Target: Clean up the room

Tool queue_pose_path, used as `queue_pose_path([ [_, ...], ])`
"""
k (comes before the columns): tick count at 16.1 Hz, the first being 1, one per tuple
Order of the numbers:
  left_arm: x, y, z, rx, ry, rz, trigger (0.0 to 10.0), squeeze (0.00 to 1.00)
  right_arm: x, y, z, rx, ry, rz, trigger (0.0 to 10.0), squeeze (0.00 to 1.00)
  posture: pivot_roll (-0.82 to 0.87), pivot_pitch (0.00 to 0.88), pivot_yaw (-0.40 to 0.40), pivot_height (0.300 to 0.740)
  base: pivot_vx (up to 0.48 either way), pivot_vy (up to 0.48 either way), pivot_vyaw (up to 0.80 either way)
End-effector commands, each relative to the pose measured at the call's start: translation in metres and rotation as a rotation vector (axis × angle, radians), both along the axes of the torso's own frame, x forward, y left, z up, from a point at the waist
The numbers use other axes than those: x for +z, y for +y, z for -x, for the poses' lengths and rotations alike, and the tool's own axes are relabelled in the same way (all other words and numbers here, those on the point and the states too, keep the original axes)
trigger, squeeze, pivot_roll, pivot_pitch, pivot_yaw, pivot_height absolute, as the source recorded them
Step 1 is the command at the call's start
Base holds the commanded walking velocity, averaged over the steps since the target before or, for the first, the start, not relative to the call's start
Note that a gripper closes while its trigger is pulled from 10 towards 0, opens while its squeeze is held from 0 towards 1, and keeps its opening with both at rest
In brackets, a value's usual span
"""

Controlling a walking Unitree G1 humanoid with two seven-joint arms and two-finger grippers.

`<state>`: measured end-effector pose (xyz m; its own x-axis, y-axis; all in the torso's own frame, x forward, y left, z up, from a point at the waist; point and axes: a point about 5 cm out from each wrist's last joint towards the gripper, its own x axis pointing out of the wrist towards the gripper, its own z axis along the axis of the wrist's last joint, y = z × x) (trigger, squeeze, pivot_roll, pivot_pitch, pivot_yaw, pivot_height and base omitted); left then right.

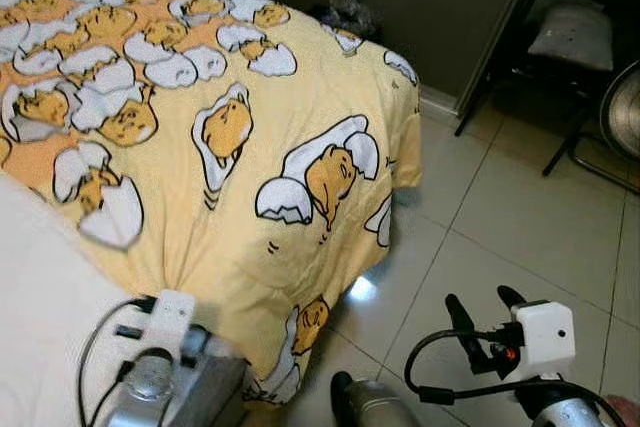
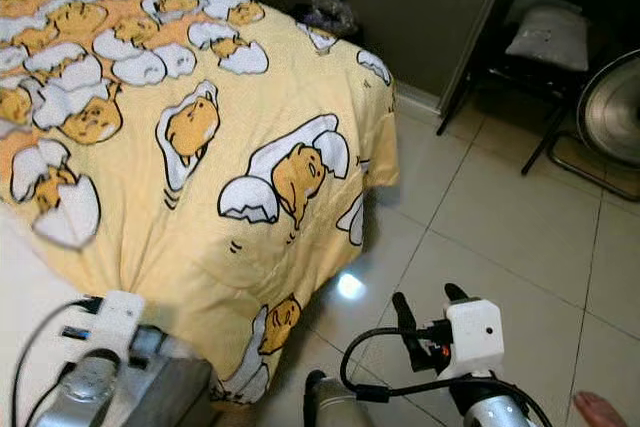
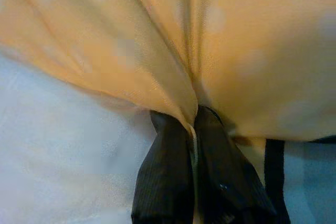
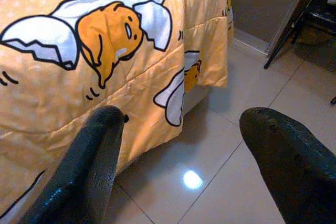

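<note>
A fold of the yellow quilt [image 3: 210, 51] is pinched tight between the two black fingers [image 3: 168, 177] of the left gripper [image 3: 193, 129], and the cloth is gathered into pleats that fan away from the pinch. That bunching is seen from the head camera too: creases run out across the quilt from a point just ahead of the left wrist [image 1: 160, 332], which suggests the cover is being held for a pull, to be drawn smooth over the bed. Beneath and beside the pinched fold, the white sheet [image 3: 58, 145] is left bare; the quilt's edge stops right at the claw, so this corner of the bed is judged not yet covered.

Over to the right gripper [image 1: 482, 319]: it is held high over the tiled floor [image 1: 520, 237], fingers spread wide with nothing between them. It is kept clear of the quilt, apparently in reserve while the left does the work. Just beyond its fingers, the quilt's hanging corner [image 4: 207, 51] is draped down the side of the bed, short of the tiles.

Farther out from both claws, the printed top of the quilt is spread up the bed. Past the right gripper, well apart, a black folding chair [image 1: 575, 57] is stood against the wall, and a fan [image 2: 610, 112] is set beside it.
</note>
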<state>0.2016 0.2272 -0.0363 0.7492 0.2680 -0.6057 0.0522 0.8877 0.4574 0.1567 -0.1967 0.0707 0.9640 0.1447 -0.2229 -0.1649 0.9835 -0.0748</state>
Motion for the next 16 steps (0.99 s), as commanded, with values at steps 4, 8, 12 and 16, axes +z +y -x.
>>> queue_pose_path([
  [4,-0.028,-0.022,0.023,-0.121,0.186,-0.001,10.0,0.00,-0.003,-0.005,0.000,-0.007,0.009,0.014,10.0,0.00,-0.26,0.095,-0.035,0.740,0.000,0.000,0.00],
  [8,-0.041,-0.004,0.054,-0.098,0.317,-0.019,10.0,1.00,-0.003,-0.004,0.001,-0.013,0.004,0.018,10.0,0.00,-0.27,0.092,-0.019,0.740,0.000,0.000,0.00],
  [12,-0.061,-0.005,0.097,0.038,0.506,0.125,10.0,1.00,-0.005,-0.007,0.004,-0.021,0.017,0.021,10.0,0.00,-0.27,0.091,-0.021,0.740,0.000,0.000,0.00],
  [16,-0.048,-0.010,0.059,0.235,0.424,0.337,10.0,1.00,-0.003,-0.008,-0.005,-0.018,0.003,0.012,10.0,0.00,-0.25,0.074,-0.024,0.740,0.000,0.000,0.00],
])
